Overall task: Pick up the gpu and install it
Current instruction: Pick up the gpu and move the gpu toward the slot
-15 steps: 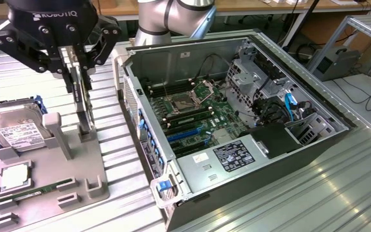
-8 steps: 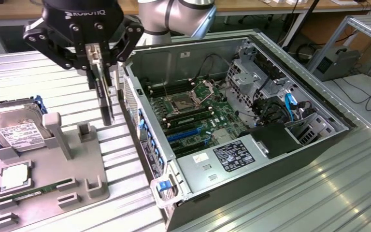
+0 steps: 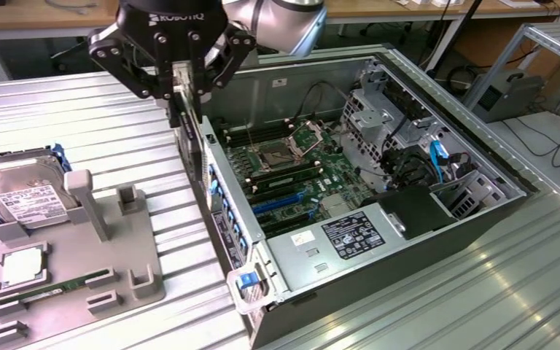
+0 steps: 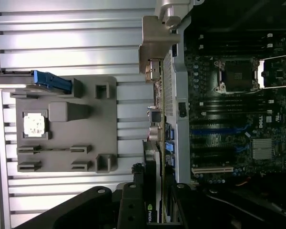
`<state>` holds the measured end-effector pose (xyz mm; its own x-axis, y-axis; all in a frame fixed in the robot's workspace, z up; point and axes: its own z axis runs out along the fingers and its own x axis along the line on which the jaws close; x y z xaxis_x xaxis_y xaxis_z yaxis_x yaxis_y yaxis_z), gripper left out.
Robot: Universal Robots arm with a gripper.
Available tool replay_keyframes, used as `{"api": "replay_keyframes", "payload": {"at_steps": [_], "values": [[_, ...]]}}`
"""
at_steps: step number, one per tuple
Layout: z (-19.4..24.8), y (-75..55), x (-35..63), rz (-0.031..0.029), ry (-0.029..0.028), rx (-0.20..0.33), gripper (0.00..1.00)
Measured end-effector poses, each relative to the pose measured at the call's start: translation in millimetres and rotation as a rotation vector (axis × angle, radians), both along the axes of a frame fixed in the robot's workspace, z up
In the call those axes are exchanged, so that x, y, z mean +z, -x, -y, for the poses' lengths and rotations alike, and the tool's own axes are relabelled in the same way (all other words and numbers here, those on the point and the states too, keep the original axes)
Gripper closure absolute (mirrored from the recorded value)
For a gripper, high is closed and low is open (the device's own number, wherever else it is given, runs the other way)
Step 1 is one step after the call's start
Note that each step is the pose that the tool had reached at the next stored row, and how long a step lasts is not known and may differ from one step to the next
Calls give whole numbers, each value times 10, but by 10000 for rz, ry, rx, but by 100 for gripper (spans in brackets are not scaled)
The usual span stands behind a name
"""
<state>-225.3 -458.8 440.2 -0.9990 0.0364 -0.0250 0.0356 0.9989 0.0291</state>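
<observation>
The tool (image 3: 184, 89), marked ROBOTIQ on its black body, is pinching the gpu (image 3: 192, 138) between its two fingers. It grips the card by its upper edge, so the card hangs on edge with its long side running down towards the computer case (image 3: 290, 80). Held this way, its lower edge faces the case, which I judge to be the attitude a card needs to meet a slot. The case lies on its side on the ribbed metal table (image 3: 95, 124) with its cover off, so the motherboard (image 3: 300, 175) faces up and can be reached from above. The gpu sits over the case wall on the exterior view's left, beside the row of blue tabs. It is above the rim, not down among the blue expansion slots (image 3: 280, 200), so it is not yet seated. In the wrist view the card appears edge-on, with the NVIDIA name and logo readable near the fingers and the silver bracket at its far end. A mark on the board there looks like Dell, though I am not certain. On the exterior view's left, a grey fixture (image 3: 114, 248) holds the other parts in moulded seats: a hard drive (image 3: 22, 197) with a white label, a square processor (image 3: 22, 266) and a green memory stick (image 3: 56, 288). The hard drive's label and the black label (image 3: 358, 233) inside the case are too fine to read.
</observation>
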Motion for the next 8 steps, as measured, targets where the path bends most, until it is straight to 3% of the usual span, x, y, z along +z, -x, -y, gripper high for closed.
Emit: {"api": "replay_keyframes", "payload": {"at_steps": [8], "values": [[-4,-466,1,-1,2,7,73]]}}
